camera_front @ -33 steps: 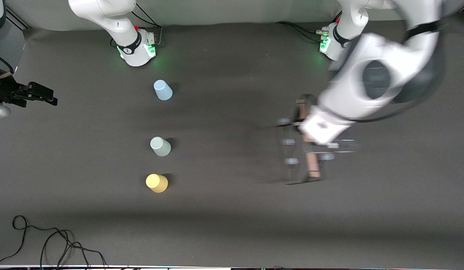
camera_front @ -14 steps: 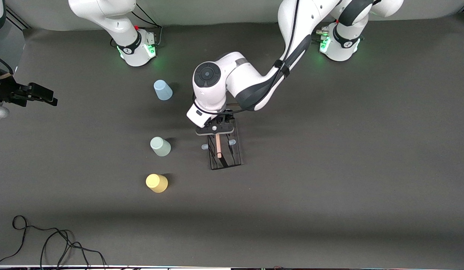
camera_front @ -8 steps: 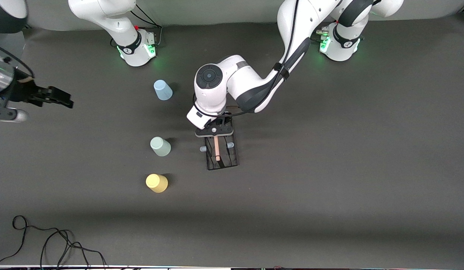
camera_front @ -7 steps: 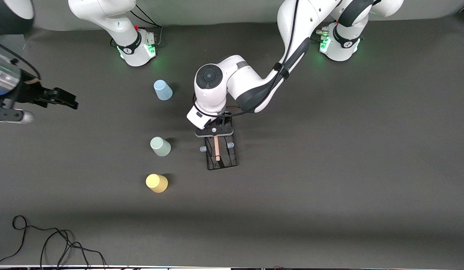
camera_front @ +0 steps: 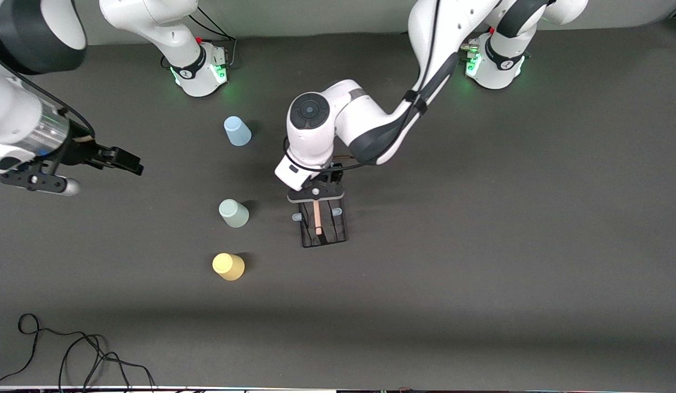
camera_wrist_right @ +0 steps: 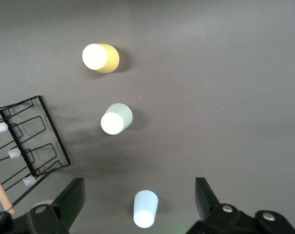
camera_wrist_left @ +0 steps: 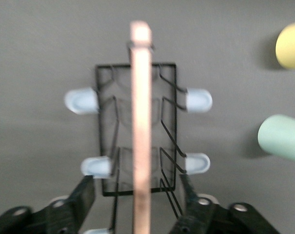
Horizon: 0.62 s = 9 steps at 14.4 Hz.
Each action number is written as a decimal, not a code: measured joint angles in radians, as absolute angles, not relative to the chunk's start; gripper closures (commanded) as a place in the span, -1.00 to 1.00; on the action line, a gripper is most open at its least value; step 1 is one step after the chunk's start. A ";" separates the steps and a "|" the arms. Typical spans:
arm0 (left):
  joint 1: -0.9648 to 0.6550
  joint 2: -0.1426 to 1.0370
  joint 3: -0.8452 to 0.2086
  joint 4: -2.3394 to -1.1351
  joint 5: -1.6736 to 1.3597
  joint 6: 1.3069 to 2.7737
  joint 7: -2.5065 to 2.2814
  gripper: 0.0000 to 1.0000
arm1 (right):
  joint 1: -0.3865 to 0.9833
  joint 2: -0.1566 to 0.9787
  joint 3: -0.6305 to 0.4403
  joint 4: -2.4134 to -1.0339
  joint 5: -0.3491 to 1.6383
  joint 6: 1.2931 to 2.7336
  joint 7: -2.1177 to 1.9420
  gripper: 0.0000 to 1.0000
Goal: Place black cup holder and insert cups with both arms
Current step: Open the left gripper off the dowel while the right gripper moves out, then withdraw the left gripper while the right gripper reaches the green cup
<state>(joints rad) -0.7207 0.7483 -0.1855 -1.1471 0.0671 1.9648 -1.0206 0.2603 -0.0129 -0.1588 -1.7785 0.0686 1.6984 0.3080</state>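
The black cup holder (camera_front: 322,222), a light, stiff wire rack on the surface (camera_front: 480,245), offers its wooden handle (camera_wrist_left: 140,131) between the left pincer's (camera_wrist_left: 136,202) parted fingers; the right pincer (camera_wrist_right: 140,202) hangs open over the blue cup (camera_wrist_right: 146,208).

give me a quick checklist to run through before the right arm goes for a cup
1. Cup holder set down on the table, base flat: ok.
2. Left gripper let go of the wooden handle: ok, fingers stand apart on either side of it without touching.
3. Left gripper out of the way of the holder: not ok, it is right above it.
4. Right gripper open: ok, and the blue cup shows between its fingers in the right wrist view.
5. Blue, green and yellow cups standing mouth down, apart from each other: ok.
6. Prongs free of cups: ok.
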 measured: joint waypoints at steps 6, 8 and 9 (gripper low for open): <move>-0.523 0.487 -0.183 -1.145 0.068 1.564 -0.743 -1.00 | 0.323 -0.010 -0.158 -1.983 0.078 1.960 0.339 -0.99; -0.429 0.385 -0.183 -1.191 0.067 1.492 -0.592 -1.00 | 0.330 -0.006 -0.158 -2.094 0.078 2.110 0.339 -0.99; -0.379 0.332 -0.182 -1.239 0.064 1.484 -0.518 -1.00 | 0.334 -0.002 -0.158 -2.149 0.079 2.191 0.339 -1.00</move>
